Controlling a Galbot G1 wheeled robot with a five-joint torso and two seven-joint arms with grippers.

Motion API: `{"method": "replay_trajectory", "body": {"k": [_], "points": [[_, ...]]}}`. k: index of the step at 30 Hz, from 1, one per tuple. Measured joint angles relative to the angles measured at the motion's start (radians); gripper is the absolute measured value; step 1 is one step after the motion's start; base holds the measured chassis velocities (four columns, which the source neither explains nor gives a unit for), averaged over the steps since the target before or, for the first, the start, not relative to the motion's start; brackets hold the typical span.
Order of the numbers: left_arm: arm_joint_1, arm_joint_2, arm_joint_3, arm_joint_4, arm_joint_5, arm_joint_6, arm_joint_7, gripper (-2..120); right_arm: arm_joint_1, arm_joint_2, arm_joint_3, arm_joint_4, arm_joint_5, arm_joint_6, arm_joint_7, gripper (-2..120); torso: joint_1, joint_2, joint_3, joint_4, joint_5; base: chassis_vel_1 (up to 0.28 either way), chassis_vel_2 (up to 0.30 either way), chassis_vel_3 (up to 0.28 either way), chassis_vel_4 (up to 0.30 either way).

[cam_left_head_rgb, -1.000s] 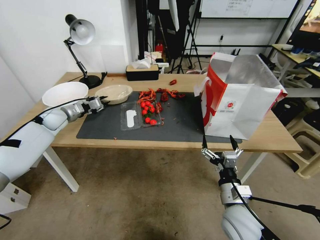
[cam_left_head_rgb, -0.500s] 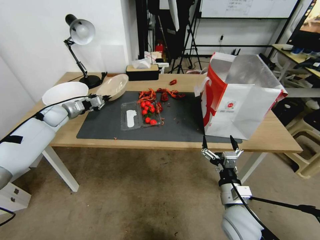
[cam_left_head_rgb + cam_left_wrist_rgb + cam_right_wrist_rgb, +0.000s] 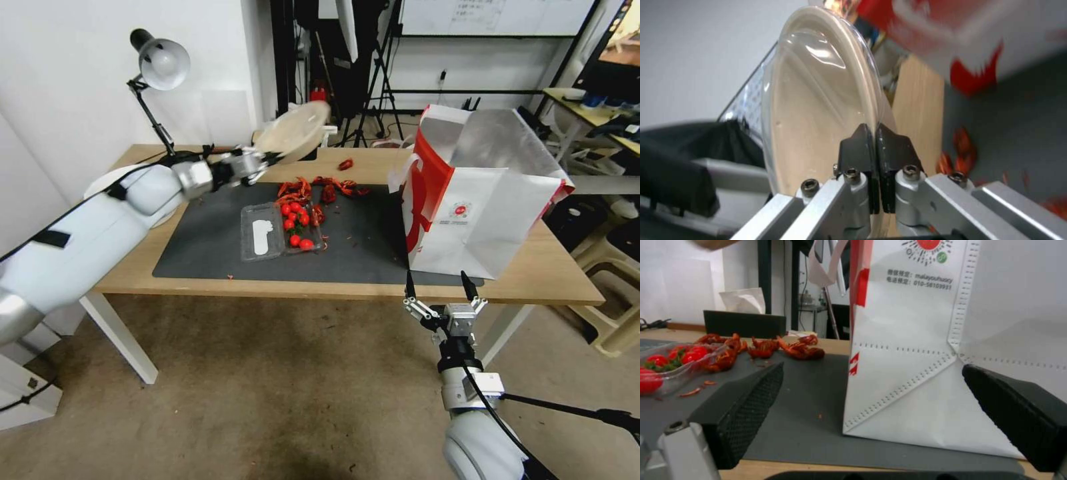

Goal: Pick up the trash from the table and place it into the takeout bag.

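On takeout bag (image 3: pixel 916 350): "malayouhuoxy", "010-58109991"; left pincer (image 3: pixel 874 133) clamps beige bowl (image 3: pixel 818 100)

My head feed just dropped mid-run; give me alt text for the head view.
The left hand holds the beige shallow bowl by its rim, tilted, in the air above the table's far side, left of the open takeout bag. The right hand is held open at the table's near edge, in front of the bag.
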Motion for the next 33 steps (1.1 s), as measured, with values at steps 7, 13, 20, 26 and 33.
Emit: {"method": "replay_trajectory", "body": {"k": [7,13,20,26,33], "points": [[-0.288,-0.106,0.229,-0.096,-0.149,0.083,0.002,0,-0.015,0.0,0.016,0.014,-0.003,0.002,0.003,100,0.0,0.0,0.0,-0.0002,0.0002,0.0,0.0,0.0,0.0],[-0.457,-0.219,0.381,-0.095,-0.258,0.125,-0.016,0,-0.015,0.002,0.018,0.016,-0.003,0.003,0.003,100,0.0,0.0,0.0,0.0,0.0002,0.0,0.0,0.0,0.0],[-0.531,-0.385,0.451,-0.038,-0.293,0.134,-0.024,0,-0.016,0.01,0.024,0.02,-0.005,0.004,0.005,100,0.0,0.0,0.0,-0.0002,0.0,0.0,0.0,0.0,0.0],[-0.55,-0.504,0.493,0.036,-0.295,0.125,-0.024,0,-0.021,0.015,0.033,0.026,-0.006,0.005,0.007,100,0.0,0.0,0.0,0.0001,-0.0003,0.0,0.0,0.0,0.0],[-0.537,-0.542,0.513,0.077,-0.294,0.113,-0.025,0,-0.021,0.017,0.034,0.023,-0.006,0.009,0.007,100,0.0,0.0,0.0,0.0,-0.0002,0.0,0.0,0.0,0.0]]}}
